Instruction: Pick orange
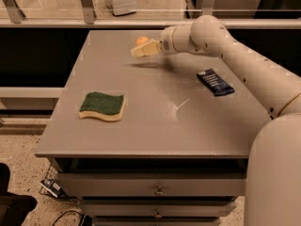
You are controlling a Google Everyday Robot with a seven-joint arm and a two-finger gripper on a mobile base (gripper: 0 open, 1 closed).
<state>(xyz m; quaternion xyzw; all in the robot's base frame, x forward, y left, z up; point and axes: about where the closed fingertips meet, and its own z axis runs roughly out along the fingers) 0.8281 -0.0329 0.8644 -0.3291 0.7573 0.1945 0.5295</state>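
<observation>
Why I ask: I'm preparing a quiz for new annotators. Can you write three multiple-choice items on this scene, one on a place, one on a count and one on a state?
1. Where is the orange?
A) near the far edge of the table, just beyond the gripper
B) in a drawer
C) on the floor

2. How many loose things lie on the table?
A) one
B) three
C) six

3. How does the sponge lie?
A) on edge
B) yellow side up
C) flat, green side up

Answers:
1 A: it shows just past the gripper, at the far side of the top.
2 B: the orange, the sponge and a dark blue packet.
3 C: the green face is on top, with the yellow layer beneath.
</observation>
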